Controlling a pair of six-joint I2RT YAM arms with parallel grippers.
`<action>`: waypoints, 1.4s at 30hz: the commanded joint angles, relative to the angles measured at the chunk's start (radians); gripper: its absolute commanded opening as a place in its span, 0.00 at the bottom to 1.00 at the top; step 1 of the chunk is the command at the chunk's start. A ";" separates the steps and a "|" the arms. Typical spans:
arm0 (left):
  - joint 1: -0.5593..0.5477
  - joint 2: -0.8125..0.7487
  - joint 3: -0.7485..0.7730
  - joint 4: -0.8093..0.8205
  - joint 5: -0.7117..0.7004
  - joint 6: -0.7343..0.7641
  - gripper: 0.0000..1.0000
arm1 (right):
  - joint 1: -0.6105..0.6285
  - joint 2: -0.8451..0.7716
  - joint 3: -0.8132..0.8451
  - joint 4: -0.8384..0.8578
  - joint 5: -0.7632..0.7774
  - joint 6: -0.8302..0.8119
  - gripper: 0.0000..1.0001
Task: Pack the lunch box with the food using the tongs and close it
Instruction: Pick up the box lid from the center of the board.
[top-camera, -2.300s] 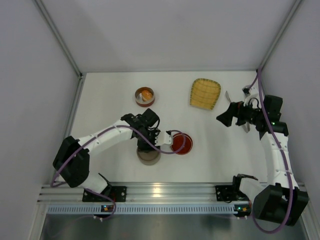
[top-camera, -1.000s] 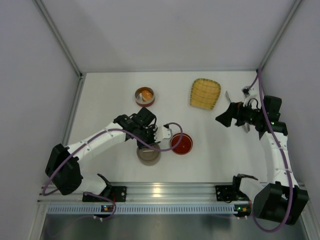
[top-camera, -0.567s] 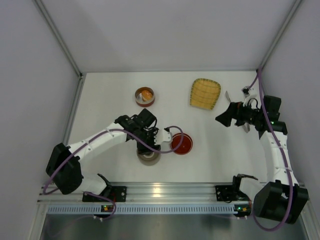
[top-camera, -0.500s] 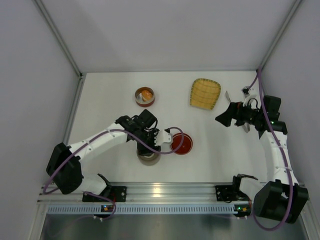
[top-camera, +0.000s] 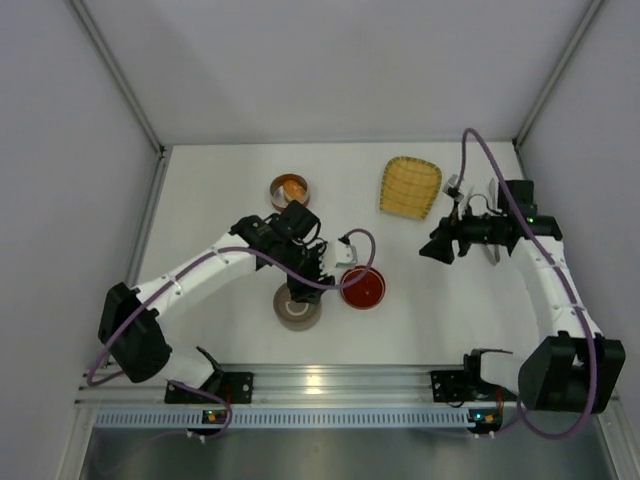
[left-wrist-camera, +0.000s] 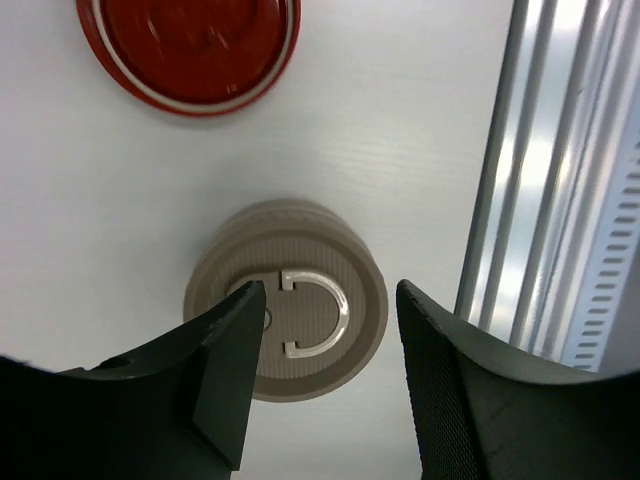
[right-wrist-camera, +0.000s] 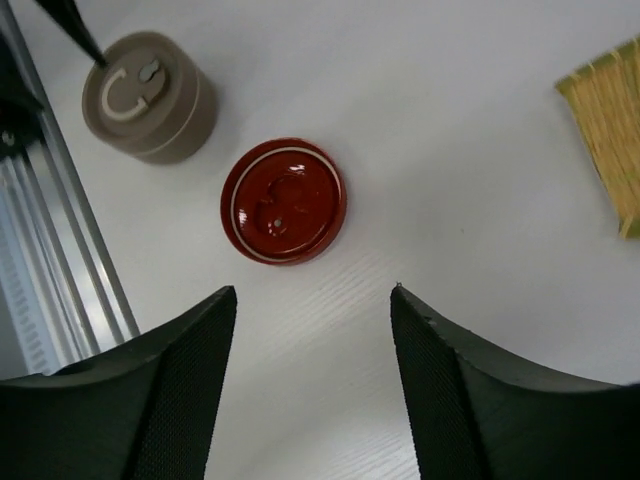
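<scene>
A round beige tin (left-wrist-camera: 300, 370) with a ring handle on its lid stands near the front rail, shown too as the beige tin (top-camera: 298, 308). My left gripper (left-wrist-camera: 330, 290) hovers open above it, holding nothing; from the top, the left gripper (top-camera: 322, 268) sits just behind the tin. A red lid (top-camera: 362, 287) lies beside it. The orange food chunk (top-camera: 293, 187) rests in a small red tin (top-camera: 276, 196) farther back. My right gripper (top-camera: 435, 250) is open and empty, right of the red lid (right-wrist-camera: 284, 200). The tongs (top-camera: 492, 252) lie mostly hidden under the right arm.
A yellow woven tray (top-camera: 410, 187) lies at the back right, its edge showing as the yellow tray (right-wrist-camera: 605, 130) in the right wrist view. The aluminium rail (left-wrist-camera: 560, 200) runs along the near edge. Grey walls close in both sides and the back.
My left gripper has opened and lifted back off the beige tin. The right arm has swung left and away from the wall, and its jaws have narrowed.
</scene>
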 joint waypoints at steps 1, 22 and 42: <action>0.032 0.031 0.151 -0.047 0.197 -0.080 0.61 | 0.151 0.073 0.140 -0.243 -0.015 -0.412 0.61; 0.567 0.022 0.183 0.132 0.598 -0.386 0.61 | 0.884 0.415 0.047 -0.027 0.493 -0.632 0.47; 0.637 0.002 0.162 0.149 0.587 -0.348 0.61 | 0.932 0.530 -0.022 0.114 0.580 -0.583 0.32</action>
